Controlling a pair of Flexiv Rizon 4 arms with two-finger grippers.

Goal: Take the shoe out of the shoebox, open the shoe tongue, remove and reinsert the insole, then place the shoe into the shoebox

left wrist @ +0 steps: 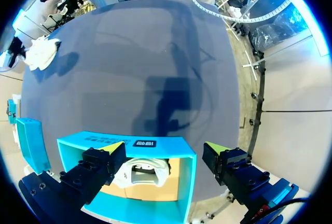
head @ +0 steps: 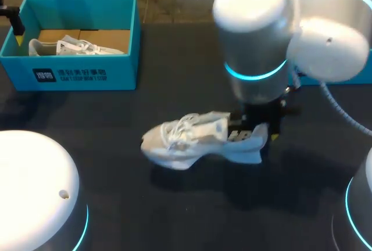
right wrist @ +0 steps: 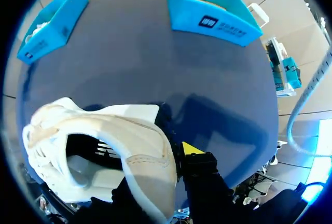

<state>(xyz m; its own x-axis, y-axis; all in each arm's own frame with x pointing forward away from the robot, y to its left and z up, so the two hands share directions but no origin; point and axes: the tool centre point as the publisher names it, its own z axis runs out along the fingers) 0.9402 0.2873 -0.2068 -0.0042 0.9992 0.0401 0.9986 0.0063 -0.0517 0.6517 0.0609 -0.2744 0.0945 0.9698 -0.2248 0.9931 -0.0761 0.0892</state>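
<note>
Pinching heel of white shoe [head: 197,140]: right end effector [head: 256,129]. Shoe hangs above mid-counter [head: 174,204], toe toward left arm's side, well apart from blue shoebox [head: 81,74]. Left end effector [left wrist: 165,148] spread wide above shoebox; second shoe [head: 70,46] inside.

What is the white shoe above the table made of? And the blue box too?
The shoe looks like soft white fabric and mesh, matte, with laces and stitched seams. Its sole looks like foam or rubber, which is hard to tell apart from here. The shoebox looks like stiff cardboard: thin straight walls, smooth blue outside, plain brown floor inside.
</note>
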